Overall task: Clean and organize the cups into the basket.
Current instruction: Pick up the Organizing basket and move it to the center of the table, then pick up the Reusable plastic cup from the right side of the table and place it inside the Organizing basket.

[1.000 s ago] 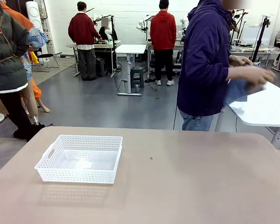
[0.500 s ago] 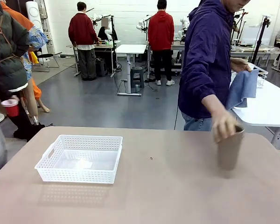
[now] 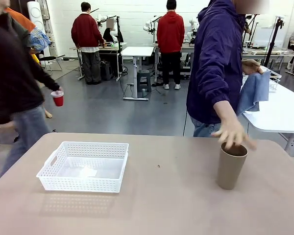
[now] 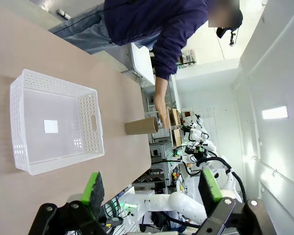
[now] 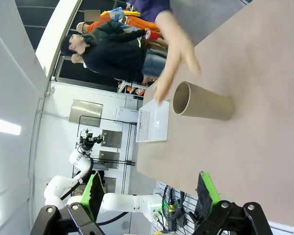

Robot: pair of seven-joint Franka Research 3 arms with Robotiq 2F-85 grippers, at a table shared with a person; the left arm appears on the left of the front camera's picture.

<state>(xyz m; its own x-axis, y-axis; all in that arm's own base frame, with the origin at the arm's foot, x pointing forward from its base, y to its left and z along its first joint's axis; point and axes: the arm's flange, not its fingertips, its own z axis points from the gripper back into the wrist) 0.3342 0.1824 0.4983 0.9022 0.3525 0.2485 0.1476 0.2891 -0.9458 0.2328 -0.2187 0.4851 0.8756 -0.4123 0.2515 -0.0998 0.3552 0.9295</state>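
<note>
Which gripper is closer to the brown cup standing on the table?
Right, most likely. The right gripper faces the cup directly across the table; from the left gripper, the cup lies farther off, beyond the basket.

The left end effector is black, with two angular fingers, each faced with a bright green pad. Round silver screw heads sit at the linkage joints. The right end effector is built alike, with the same black links, green facings and silver screws. The person wears a dark purple jacket with long, loose sleeves pushed up to bare the forearm, and blue jeans show below its hem.
</note>
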